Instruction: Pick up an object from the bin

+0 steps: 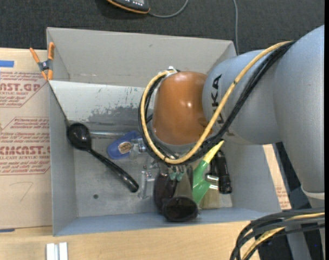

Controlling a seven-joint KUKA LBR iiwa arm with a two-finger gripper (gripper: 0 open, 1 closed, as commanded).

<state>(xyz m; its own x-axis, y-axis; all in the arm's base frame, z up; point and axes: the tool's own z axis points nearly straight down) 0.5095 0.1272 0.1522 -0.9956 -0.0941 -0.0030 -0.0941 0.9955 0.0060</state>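
Note:
My gripper [149,180] hangs below the arm's wrist over the middle of the bin floor, its silvery tip just right of the handle end of a black ladle [102,157]. The ladle lies slantwise, with its bowl at the left wall. A blue rounded thing in clear wrap [122,146] lies just up and left of the gripper. Close on the right, by the front wall, sits a dark round cup-like thing [176,203]. Nothing shows in the gripper.
A green tube-like thing [200,181] and a black stick-shaped thing [223,175] lie at the front right, partly under the arm. The arm and its cables cover the bin's right half. Bare floor shows at the front left.

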